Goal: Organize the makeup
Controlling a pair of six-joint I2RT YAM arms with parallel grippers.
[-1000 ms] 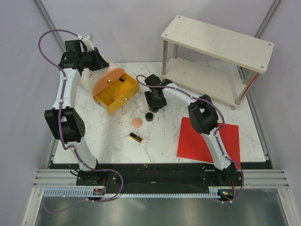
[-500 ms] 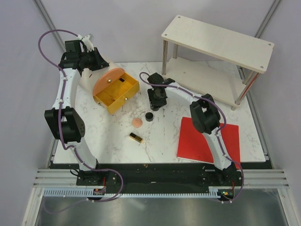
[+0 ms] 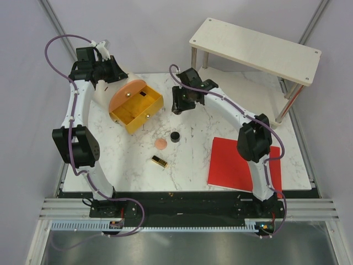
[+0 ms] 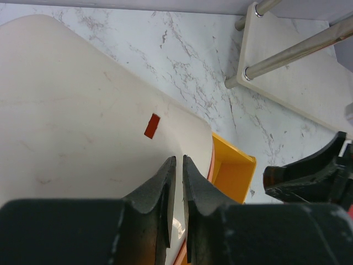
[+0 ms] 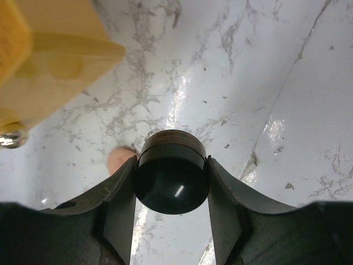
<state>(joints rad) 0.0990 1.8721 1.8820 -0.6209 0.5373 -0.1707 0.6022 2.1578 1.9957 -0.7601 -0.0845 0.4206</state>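
Black and glossy, one round compact (image 5: 171, 182) sits clamped between the two fingers of the right gripper (image 3: 181, 105), held above the marble table (image 3: 193, 165) just beside the open orange-yellow case (image 3: 138, 110). On the marble nearer the arm bases lie a second black compact (image 3: 175, 136), the peach puff (image 3: 160, 144) just beside it, and the gold-and-black lipstick (image 3: 159, 161). A red sheet (image 3: 242, 163) lies off to the right. The left gripper (image 4: 178, 161) has its fingers almost together at the case's pale lid (image 4: 83, 110) and holds nothing.
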